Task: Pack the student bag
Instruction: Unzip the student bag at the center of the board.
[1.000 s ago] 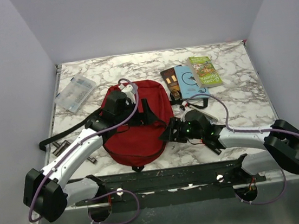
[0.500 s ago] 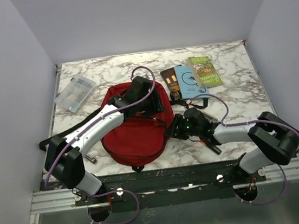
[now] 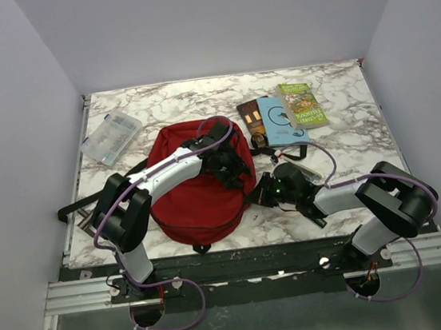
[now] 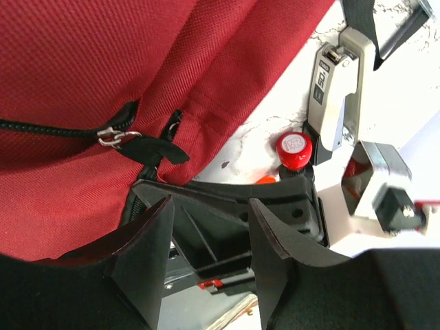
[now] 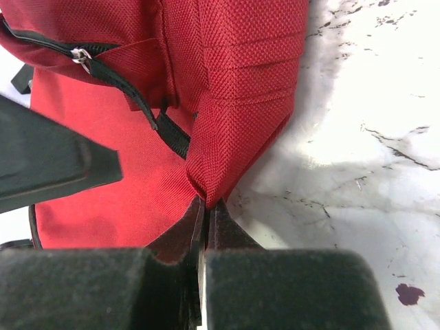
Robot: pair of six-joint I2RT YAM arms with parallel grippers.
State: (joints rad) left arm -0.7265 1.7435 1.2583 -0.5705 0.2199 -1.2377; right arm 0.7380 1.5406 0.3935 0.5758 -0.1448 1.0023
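Observation:
The student bag, dark red with black straps, lies in the middle of the marble table. My right gripper is at its right edge. In the right wrist view this gripper is shut on a fold of the bag's red fabric. My left arm reaches across the bag, and its gripper hangs over the bag's right side. In the left wrist view the left gripper is open with nothing between its fingers. The zipper pull lies just beyond its jaws, and the right arm's black body shows behind them.
A clear plastic case lies at the back left. Three books lie side by side at the back right. A grey device with a red cap sits on the table right of the bag. A black strap trails to the left.
My left arm swung right across the bag to its right edge and its jaws narrowed. My right gripper lowered at the bag's edge and closed on the fabric.

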